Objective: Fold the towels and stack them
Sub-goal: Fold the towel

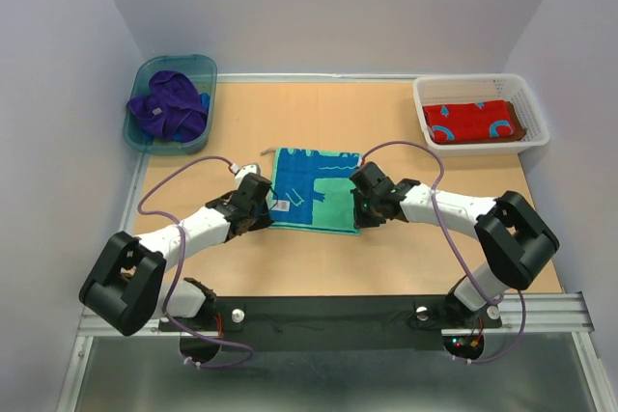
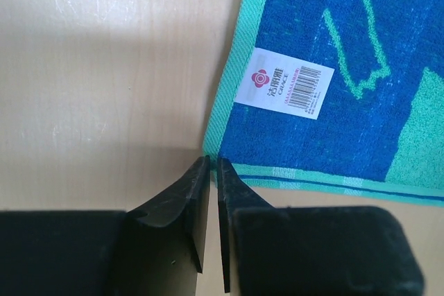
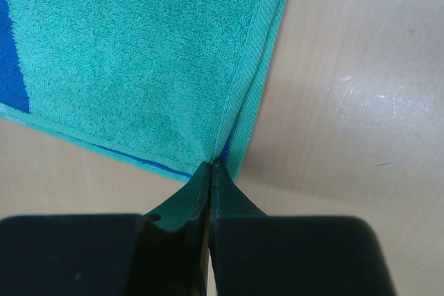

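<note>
The right hand [image 3: 209, 164] has its fingers pressed together at the lower centre of its wrist view, pinching a near corner of the teal-and-blue towel [image 1: 314, 190]. The left hand [image 2: 212, 161] has its fingers drawn close with a thin slit between them, tips at the other near corner. Whether it grips the cloth cannot be told. The towel lies flat, folded over once, at the centre of the counter [image 1: 406, 258].

Done, as judged: one red towel [image 1: 473, 123] lies folded in the white basket [image 1: 421, 108] at upper right.

Left to do: fold and stack this towel, then the purple towel [image 1: 169, 108], bunched in the teal tub [image 1: 211, 79] at upper left.
</note>
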Robot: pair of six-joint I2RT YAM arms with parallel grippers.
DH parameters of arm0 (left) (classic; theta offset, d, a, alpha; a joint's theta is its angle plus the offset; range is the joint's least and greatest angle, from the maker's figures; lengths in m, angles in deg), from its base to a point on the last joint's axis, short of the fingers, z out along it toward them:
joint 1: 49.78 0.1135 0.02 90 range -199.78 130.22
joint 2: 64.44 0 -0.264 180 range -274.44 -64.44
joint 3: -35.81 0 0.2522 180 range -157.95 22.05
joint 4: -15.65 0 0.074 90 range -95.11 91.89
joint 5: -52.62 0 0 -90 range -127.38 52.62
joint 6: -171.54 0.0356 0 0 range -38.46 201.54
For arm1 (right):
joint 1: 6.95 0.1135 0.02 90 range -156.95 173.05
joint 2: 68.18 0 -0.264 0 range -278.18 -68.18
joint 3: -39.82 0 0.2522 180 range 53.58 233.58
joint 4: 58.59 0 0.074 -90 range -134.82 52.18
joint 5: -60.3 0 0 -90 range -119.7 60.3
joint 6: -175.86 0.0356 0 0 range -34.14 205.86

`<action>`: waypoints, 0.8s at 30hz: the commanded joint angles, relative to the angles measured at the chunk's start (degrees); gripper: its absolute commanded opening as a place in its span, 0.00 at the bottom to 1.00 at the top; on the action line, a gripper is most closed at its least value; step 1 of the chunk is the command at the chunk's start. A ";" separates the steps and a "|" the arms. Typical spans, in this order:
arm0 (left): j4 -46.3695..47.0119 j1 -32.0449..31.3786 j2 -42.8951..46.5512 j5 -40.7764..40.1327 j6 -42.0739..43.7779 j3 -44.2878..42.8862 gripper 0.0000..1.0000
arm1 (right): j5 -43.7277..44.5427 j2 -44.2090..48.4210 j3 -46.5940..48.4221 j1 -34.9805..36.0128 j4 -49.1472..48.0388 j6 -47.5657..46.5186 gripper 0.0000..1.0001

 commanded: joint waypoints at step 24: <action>-2.91 -3.40 -1.03 -2.41 -1.48 -1.35 0.22 | 1.24 1.08 0.38 0.47 -0.44 -0.62 0.01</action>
